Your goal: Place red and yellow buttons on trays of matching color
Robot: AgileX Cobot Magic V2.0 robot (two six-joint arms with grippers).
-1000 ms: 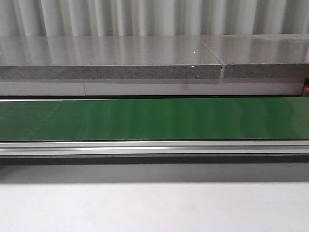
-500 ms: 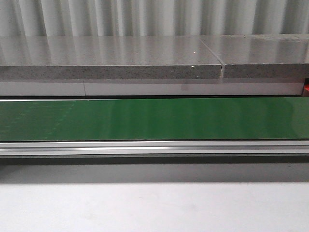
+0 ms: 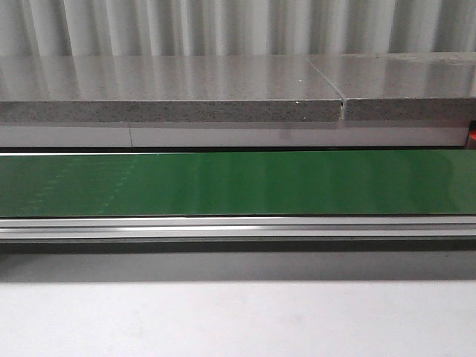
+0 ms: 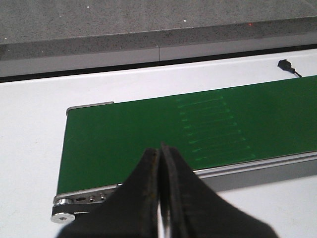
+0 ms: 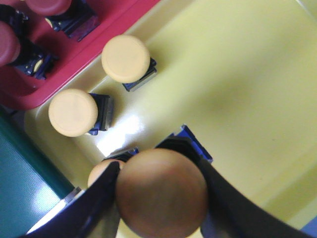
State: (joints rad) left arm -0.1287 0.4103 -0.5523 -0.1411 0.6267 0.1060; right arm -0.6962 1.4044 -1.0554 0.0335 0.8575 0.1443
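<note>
In the right wrist view my right gripper (image 5: 151, 153) is shut on a yellow button (image 5: 161, 193), whose round cap fills the space between the dark fingers. It hangs over the yellow tray (image 5: 237, 74). Two yellow buttons (image 5: 125, 58) (image 5: 73, 112) lie in that tray, and a third (image 5: 99, 173) peeks out behind one finger. Beside it, the red tray (image 5: 99, 34) holds red buttons (image 5: 7, 44). My left gripper (image 4: 161, 148) is shut with nothing in it, over the end of the green belt (image 4: 148, 129). The front view shows no gripper, button or tray.
The green conveyor belt (image 3: 238, 182) runs across the front view behind a silver rail (image 3: 238, 227). A grey stone counter (image 3: 171, 89) lies beyond it and a white table (image 3: 238, 320) in front. A small black connector (image 4: 286, 64) sits on the white surface past the belt.
Faint pale marks on the green belt have shifted to the right in the front view. Nothing else there differs.
</note>
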